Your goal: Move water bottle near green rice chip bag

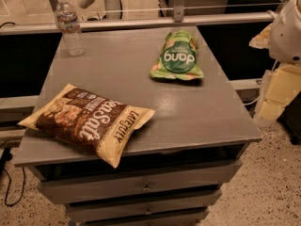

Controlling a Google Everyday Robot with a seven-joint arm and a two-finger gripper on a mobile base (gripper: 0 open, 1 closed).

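The gripper [288, 32] sits at the right edge of the view, off the right side of the table [188, 112] and raised above its top. A rounded white body shows, cut off by the edge, and the gripper is open. It holds nothing that can be seen and touches nothing on the table.

Just below the white body, off the table, are the gripper's pale yellow fingers [282, 91].

Nearest to the gripper on the table is the green chip bag [178, 56]. It lies flat to the gripper's left, towards the far right part of the grey top, with its white "dang" lettering upside down in the view and its orange-pink edge towards the front.

Farther left and nearer the front lies a bigger brown and yellow chip bag [89, 121] marked "Sea Salt". It lies at a slant across the front left part of the top, with one corner hanging over the front edge.

Farthest from the gripper is the water bottle [69, 26]. It stands upright at the far left corner of the table, with its white cap on, well apart from the green chip bag and from the brown bag.

A metal rail [141, 22] runs behind the table. Under the top are grey drawers [146, 185], and a dark cable [9, 182] lies on the floor at the lower left.
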